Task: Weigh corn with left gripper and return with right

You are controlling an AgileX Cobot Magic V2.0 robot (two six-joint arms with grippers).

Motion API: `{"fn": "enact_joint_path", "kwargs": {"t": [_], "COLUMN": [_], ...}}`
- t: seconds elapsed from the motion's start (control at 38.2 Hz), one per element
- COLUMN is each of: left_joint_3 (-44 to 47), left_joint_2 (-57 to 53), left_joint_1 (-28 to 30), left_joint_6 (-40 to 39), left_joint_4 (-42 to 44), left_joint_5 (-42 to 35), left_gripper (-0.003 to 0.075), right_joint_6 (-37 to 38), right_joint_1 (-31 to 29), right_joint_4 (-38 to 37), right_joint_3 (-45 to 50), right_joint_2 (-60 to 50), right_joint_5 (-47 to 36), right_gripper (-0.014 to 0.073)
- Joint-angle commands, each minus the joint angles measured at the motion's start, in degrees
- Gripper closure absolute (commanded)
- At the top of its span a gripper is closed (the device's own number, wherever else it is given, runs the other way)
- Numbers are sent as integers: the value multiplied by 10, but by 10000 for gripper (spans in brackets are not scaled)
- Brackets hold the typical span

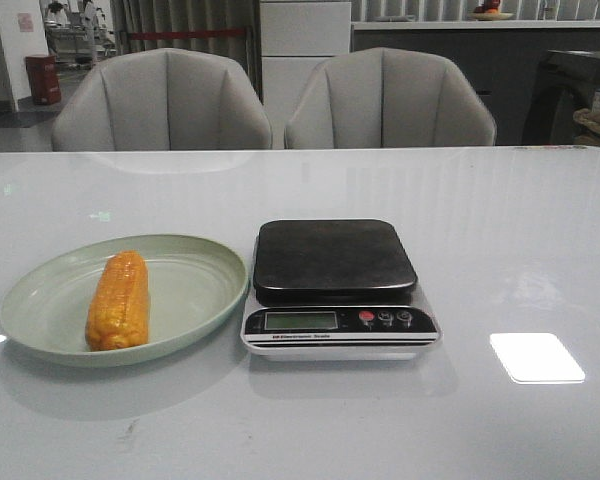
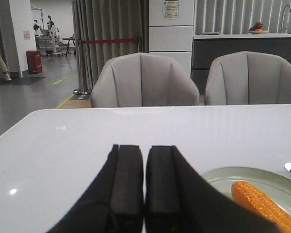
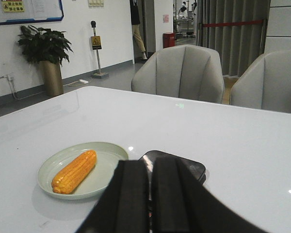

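Observation:
The orange-yellow corn [image 1: 119, 299] lies on a pale green plate [image 1: 195, 290] at the left of the white table. It also shows in the left wrist view [image 2: 264, 206] and in the right wrist view [image 3: 74, 171]. A digital scale [image 1: 335, 283] with a dark platform stands just right of the plate, with nothing on it. My left gripper [image 2: 144, 148] is shut and empty, above the table left of the plate. My right gripper [image 3: 149, 162] is shut and empty, held level in the air on my side of the scale [image 3: 194, 168]. Neither gripper shows in the front view.
Two grey chairs [image 1: 165, 100] [image 1: 388, 98] stand behind the table's far edge. A bright light patch [image 1: 536, 356] lies on the table right of the scale. A potted plant [image 3: 44, 56] stands on the floor far off.

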Motion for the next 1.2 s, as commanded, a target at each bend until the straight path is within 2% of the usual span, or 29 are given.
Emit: {"fn": "enact_joint_path", "kwargs": {"t": [0.0, 0.42, 0.55, 0.63, 0.78, 0.89, 1.18], "left_joint_3": [18, 18, 18, 18, 18, 18, 18], "left_joint_2": [-12, -12, -12, -12, -12, -12, -12], "left_joint_1": [0, 0, 0, 0, 0, 0, 0], "left_joint_6": [-1, -1, -1, -1, -1, -1, -1], "left_joint_4": [0, 0, 0, 0, 0, 0, 0], "left_joint_5": [-46, -46, -46, -46, -46, -44, -44], "left_gripper": [598, 598, 598, 598, 598, 598, 598], "right_joint_6": [-4, -4, -4, -4, -4, -4, -4], "right_joint_1": [-1, -11, -74, -138, -247, -270, -271], "right_joint_4": [-2, -3, -4, -4, -5, -6, -6], "right_joint_3": [-16, -1, 23, 42, 101, 123, 122], "right_joint_2": [5, 5, 2, -18, -126, -111, -119], "right_joint_5": [-47, -51, -48, -36, -9, -11, 2], "right_gripper": [402, 402, 402, 402, 402, 402, 402]}}
